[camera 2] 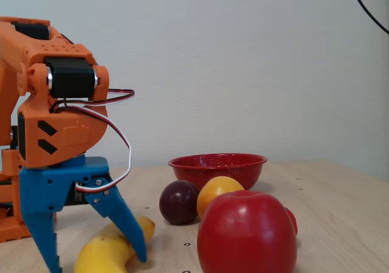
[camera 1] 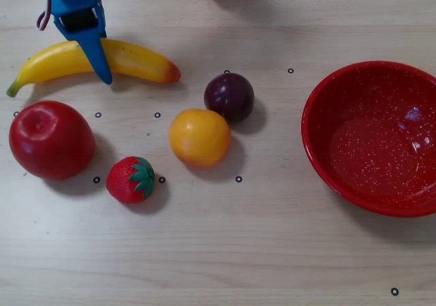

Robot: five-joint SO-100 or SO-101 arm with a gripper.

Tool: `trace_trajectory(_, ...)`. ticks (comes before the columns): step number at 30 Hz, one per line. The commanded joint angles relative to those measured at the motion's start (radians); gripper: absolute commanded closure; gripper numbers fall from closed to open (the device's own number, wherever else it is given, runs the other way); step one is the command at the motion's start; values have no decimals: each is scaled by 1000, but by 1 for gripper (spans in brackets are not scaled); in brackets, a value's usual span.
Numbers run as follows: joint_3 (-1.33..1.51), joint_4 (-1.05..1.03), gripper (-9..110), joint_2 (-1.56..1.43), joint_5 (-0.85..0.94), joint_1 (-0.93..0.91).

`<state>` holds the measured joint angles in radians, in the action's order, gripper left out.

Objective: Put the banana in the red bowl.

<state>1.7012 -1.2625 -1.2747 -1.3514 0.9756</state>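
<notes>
Yellow glossy curved toy banana [camera 1: 129, 58] lies lengthwise left-right in overhead view; blue fingers [camera 2: 97, 262] spread apart, straddling its middle, not yet clenched.

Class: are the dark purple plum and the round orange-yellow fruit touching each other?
Touching. The overhead view shows no table between the plum and the orange-yellow fruit.
</notes>
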Motion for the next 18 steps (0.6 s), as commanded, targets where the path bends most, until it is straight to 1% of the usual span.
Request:
trace_trajectory(1,-29,2,70,-9,8,-21)
trace_trajectory(6,-29,8,77,-9,8,-21)
trace_trajectory(9,-29,11,84,-9,8,-23)
trace_trajectory(11,-29,14,92,-8,5,-25)
trace_trajectory(12,-29,15,98,-8,2,-26)
trace_trajectory(13,-29,17,101,-9,6,-28)
trace_trajectory(16,-43,6,101,-14,23,-29)
trace_trajectory(18,-74,-40,101,-18,25,-29)
